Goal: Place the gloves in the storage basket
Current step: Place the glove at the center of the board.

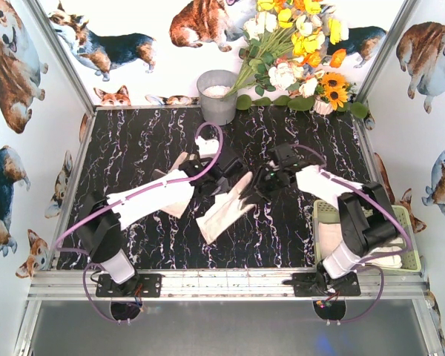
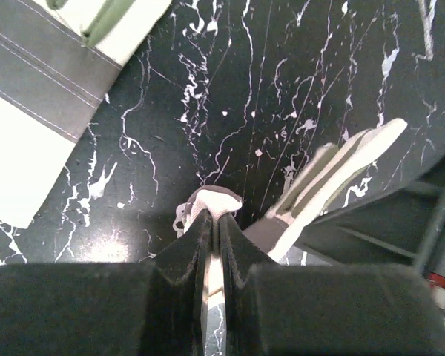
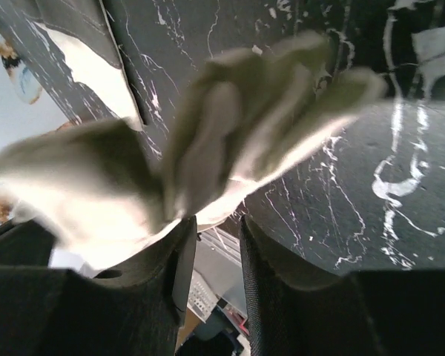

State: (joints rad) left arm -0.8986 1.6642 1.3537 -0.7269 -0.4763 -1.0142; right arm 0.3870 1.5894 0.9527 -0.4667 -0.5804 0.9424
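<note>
Black jaws of the left gripper fill the foreground of the left wrist view. They are pressed together on a raised fold of one glove, pinching it tight over the black, white-veined table. In the right wrist view the right gripper stands with its jaws a little apart. The blurred finger end of the same glove lies across their tips; whether they grasp it cannot be told.

Counts, top view: two arms, one basket, one grey bucket, one bunch of flowers. Two gloves on the table are clear. One lies at the table's centre between the two grippers. A second glove lies partly under the left arm. Further pale gloves in the basket sit at the near right corner of the table, and the right arm covers too much of them to count.

Appearance: cream-white cloth with grey-olive fingers and a wide, plain cuff. The second glove shows a grey band with stitch lines across its pale fabric.

Only the top view shows the pale yellow-green basket, the bucket and the flowers. Only the left wrist view shows the pinched fold. The right wrist view shows the glove's fingers from above, out of focus.
</note>
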